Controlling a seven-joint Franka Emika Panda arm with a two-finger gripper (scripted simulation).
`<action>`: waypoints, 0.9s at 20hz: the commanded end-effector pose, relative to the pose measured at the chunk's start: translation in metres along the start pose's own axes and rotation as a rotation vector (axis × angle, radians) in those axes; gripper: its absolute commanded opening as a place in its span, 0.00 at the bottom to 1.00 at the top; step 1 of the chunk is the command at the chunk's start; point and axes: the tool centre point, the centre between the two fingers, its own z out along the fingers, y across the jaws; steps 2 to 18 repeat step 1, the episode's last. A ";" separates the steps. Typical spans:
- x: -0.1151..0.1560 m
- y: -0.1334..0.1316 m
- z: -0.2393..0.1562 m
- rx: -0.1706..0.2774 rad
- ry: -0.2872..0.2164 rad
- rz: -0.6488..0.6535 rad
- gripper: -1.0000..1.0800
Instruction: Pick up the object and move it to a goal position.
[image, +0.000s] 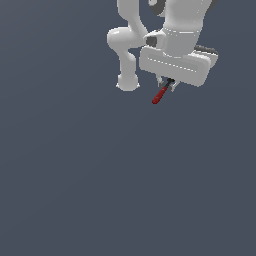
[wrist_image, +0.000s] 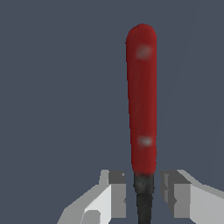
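In the wrist view the gripper (wrist_image: 143, 197) has its two fingers (wrist_image: 114, 192) set either side of the stick's (wrist_image: 141, 100) black end; whether they touch it I cannot tell. In the exterior view the stick's red length juts toward seven o'clock from under the white hand

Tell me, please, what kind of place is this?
Probably a bare simulated test scene: a plain grey-blue ground, a smooth white arm, and only a red stick at the end effector.
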 end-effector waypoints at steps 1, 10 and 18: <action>0.000 0.000 -0.002 0.000 0.000 0.000 0.00; 0.000 0.000 -0.002 0.000 0.000 0.000 0.00; 0.000 0.000 -0.002 0.000 0.000 0.000 0.00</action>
